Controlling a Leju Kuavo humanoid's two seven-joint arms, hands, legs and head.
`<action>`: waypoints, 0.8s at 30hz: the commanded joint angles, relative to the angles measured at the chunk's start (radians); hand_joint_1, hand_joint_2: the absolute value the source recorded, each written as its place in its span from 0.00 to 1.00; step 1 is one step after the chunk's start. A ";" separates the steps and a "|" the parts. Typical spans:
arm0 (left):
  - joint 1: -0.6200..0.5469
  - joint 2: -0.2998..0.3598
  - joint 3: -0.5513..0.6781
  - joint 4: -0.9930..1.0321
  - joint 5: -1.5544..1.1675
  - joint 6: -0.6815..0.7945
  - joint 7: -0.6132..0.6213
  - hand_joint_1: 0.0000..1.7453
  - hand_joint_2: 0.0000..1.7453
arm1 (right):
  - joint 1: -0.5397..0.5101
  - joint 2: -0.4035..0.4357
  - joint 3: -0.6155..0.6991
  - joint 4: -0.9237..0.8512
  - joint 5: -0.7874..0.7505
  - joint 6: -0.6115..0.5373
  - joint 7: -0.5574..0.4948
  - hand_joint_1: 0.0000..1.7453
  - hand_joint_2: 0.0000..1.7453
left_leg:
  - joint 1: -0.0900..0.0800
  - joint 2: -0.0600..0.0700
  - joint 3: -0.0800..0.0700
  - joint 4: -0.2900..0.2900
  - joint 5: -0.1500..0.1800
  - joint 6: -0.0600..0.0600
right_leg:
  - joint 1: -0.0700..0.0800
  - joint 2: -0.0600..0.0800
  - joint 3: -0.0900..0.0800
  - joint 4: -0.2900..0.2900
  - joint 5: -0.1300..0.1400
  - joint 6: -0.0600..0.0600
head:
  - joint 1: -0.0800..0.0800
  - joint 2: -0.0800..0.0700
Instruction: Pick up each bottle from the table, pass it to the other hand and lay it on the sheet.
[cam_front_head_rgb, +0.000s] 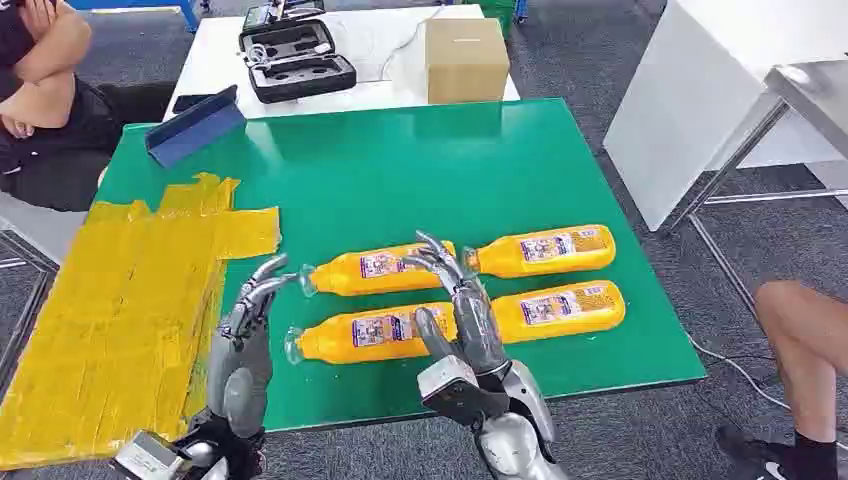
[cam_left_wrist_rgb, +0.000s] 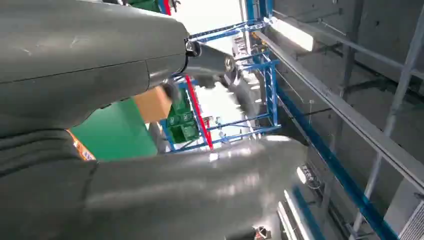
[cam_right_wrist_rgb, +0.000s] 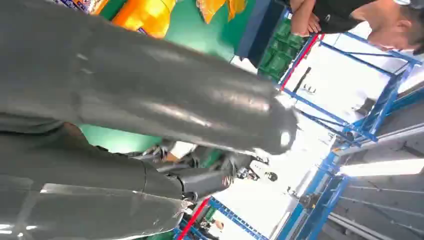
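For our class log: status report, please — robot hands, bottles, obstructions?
Left robot hand open, right robot hand open above bottles. Four orange bottles on green table. Yellow sheet bare. No obstruction.

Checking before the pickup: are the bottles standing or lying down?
Lying down: all four orange bottles rest on their sides on the green table, caps pointing toward the yellow sheet.

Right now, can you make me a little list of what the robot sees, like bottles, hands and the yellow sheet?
bottles: four orange bottles lying on the green table, in two rows of two
yellow sheet: at the table's left side, no bottle on it
left hand: open, above the table edge between the sheet and the bottles
right hand: open, fingers spread over the bottles, holding nothing
behind: cardboard box, black case
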 joint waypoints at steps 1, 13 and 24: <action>0.063 0.042 -0.036 0.052 0.126 0.493 -0.045 1.00 0.00 | 0.110 -0.109 -0.044 0.100 -0.333 -0.070 -0.198 1.00 0.00 | 0.000 0.000 0.003 0.000 -0.001 -0.001 | 0.000 0.000 0.003 0.000 -0.001 -0.001 | 0.000 0.000; 0.036 0.054 -0.045 0.139 0.099 0.579 -0.045 0.00 0.00 | 0.064 -0.104 -0.033 0.180 -0.155 -0.119 -0.098 0.00 1.00 | 0.000 -0.002 0.004 -0.002 -0.003 -0.001 | 0.000 -0.001 0.003 -0.002 -0.002 -0.002 | 0.000 0.000; 0.004 0.034 -0.013 0.200 0.091 0.522 -0.045 0.00 0.00 | -0.110 -0.157 0.098 0.399 0.277 -0.191 0.234 0.00 1.00 | 0.000 0.000 0.005 -0.002 -0.002 0.000 | 0.000 0.001 0.004 -0.003 0.000 -0.001 | 0.000 0.000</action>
